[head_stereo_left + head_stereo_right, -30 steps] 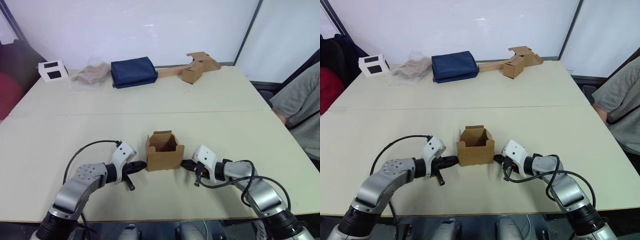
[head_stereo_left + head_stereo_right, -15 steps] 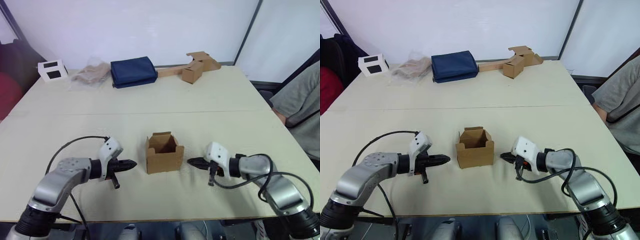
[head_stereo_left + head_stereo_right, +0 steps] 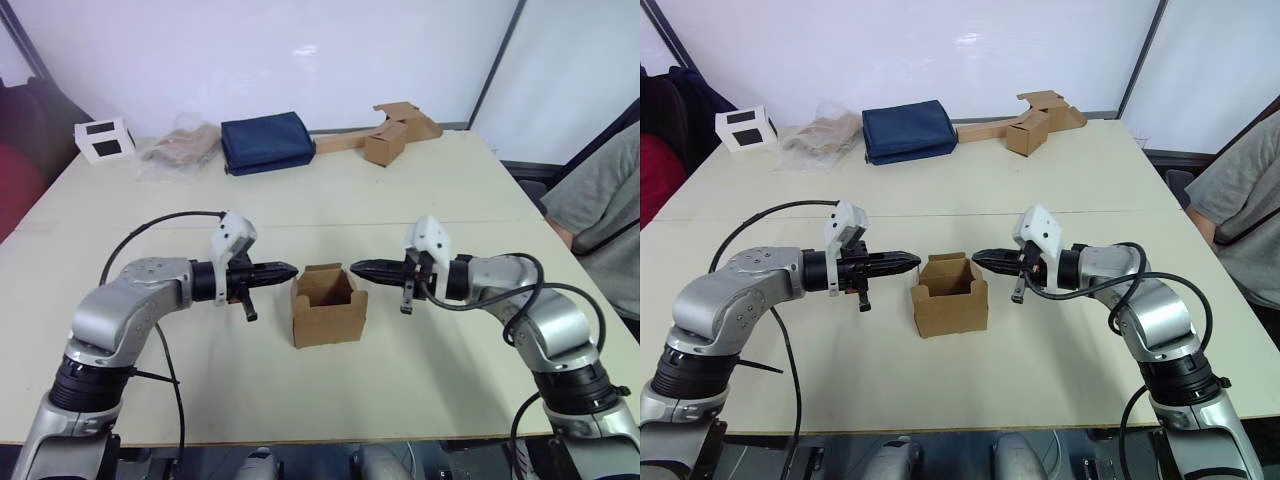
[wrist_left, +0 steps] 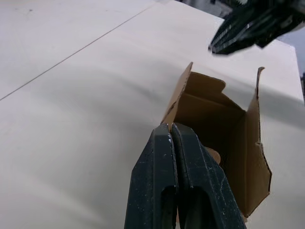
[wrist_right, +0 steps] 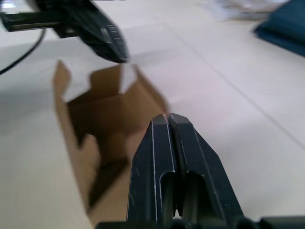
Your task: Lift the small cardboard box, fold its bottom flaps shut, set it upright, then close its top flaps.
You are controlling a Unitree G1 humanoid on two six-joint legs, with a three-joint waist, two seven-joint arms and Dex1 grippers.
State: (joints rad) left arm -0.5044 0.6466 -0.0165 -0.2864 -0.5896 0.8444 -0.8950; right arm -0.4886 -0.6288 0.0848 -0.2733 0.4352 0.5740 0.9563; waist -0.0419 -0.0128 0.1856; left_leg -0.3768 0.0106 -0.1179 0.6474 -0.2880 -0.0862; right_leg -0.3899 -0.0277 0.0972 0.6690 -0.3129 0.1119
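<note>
Item: small cardboard box (image 3: pixel 328 306), upright at desk (image 3: pixel 450 200) centre, top flaps (image 3: pixel 322 270) standing open. Left gripper (image 3: pixel 290 270) at its 9 o'clock, right gripper (image 3: pixel 358 268) at 3 o'clock; both fingers clenched, empty. Step: closing top flaps; next, press side flaps inward.

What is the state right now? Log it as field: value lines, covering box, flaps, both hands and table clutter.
box: small cardboard box upright on the table, ungripped
flaps: top flaps standing open
left hand: left hand shut, raised beside the box's rim
right hand: right hand shut, raised at the opposite side
far edge: navy bag, white box, plastic bag, box with cardboard strip
</note>
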